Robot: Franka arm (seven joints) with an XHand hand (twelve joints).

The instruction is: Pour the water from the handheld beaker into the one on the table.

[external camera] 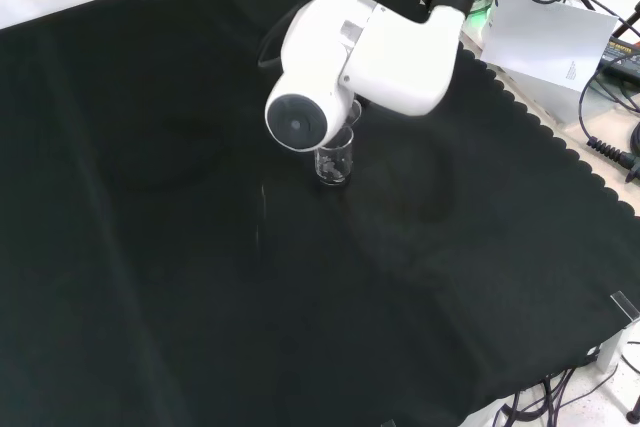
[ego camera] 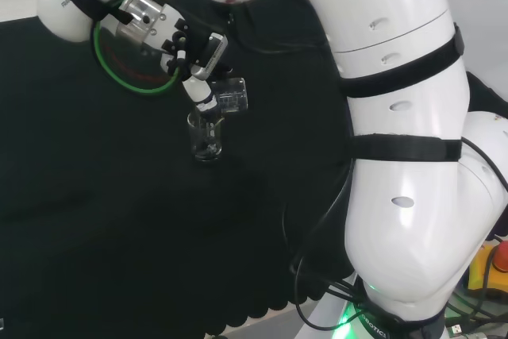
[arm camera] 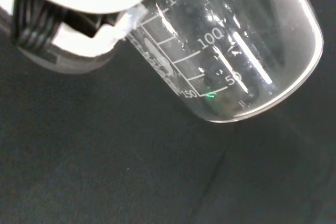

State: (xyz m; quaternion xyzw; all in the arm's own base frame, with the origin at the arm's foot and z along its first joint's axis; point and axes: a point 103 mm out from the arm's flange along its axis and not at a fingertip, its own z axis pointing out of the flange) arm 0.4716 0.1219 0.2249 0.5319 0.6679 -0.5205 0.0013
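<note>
Item 1: handheld beaker (ego camera: 232, 95), clear glass, being held tipped well over on its side in hand (ego camera: 194, 57), fingers curled round it (graduation marks being shown along its wall in wrist view (arm camera: 231, 51)). Contents: cannot be told.

Item 2: table beaker (ego camera: 205, 136), clear, being kept upright on black cloth (ego camera: 95, 220), directly below handheld beaker's mouth, near cloth's middle in front view (external camera: 335, 160). Small amount of something being seen at its bottom; level cannot be told.

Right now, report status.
Hand shut on held beaker, tipped over. Table beaker upright just below it. Cloth around them bare.
</note>
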